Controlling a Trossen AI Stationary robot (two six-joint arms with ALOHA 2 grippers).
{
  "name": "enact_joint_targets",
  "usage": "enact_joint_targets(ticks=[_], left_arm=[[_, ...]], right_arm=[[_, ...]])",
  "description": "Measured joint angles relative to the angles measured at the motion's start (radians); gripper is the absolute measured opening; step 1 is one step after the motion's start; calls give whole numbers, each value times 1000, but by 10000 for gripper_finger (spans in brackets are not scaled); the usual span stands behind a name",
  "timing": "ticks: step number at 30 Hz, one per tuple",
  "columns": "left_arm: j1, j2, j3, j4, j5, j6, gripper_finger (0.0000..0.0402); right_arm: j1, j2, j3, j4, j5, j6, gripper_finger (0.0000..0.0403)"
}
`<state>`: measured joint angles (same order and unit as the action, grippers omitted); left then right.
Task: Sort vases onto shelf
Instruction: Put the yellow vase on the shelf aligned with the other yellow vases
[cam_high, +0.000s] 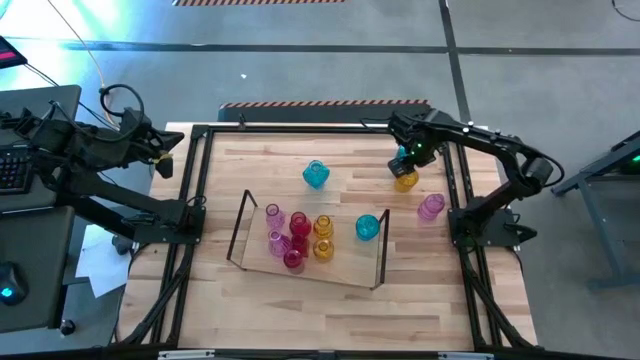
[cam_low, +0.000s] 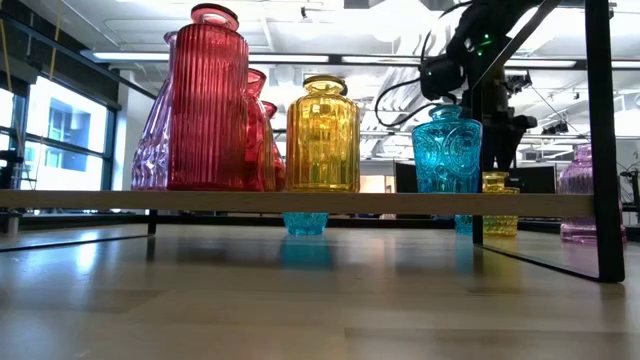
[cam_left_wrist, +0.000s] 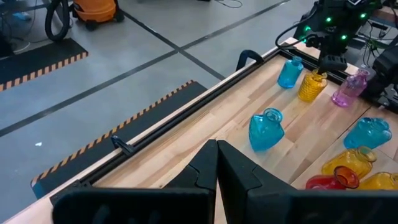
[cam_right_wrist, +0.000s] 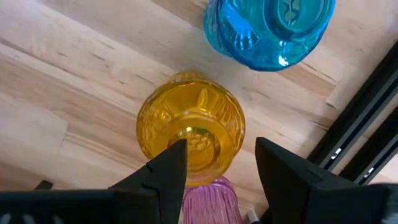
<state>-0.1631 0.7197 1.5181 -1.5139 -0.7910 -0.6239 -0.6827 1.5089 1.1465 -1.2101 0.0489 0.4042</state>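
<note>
Bright, even overhead light fills every view; ceiling strip lights (cam_low: 300, 58) blaze white in the low view and a window (cam_low: 60, 140) glows at its edge; the vases (cam_low: 322, 135) shine through, translucent, with pale glints; the table (cam_high: 340, 290) shows only faint, soft shadows; in the low view the nearest wood is blurred; a cyan glare tints the floor (cam_high: 90, 20) in the high view.

The shelf (cam_high: 250, 235) is sitting at the bench's (cam_high: 300, 300) centre, holding several vases (cam_high: 298, 240); three more vases (cam_high: 405, 181) are standing at its two o'clock.
</note>
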Motion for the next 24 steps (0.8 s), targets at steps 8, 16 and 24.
enact_joint_targets(ticks=[8,16,24], left_arm=[[0,0,0,0,3,0,1],[0,0,0,0,23,-1,1],[0,0,0,0,56,-1,1]], right_arm=[[0,0,0,-1,4,7,171],[0,40,0,-4,-5,15,171],[1,58,0,7,-5,33,170]])
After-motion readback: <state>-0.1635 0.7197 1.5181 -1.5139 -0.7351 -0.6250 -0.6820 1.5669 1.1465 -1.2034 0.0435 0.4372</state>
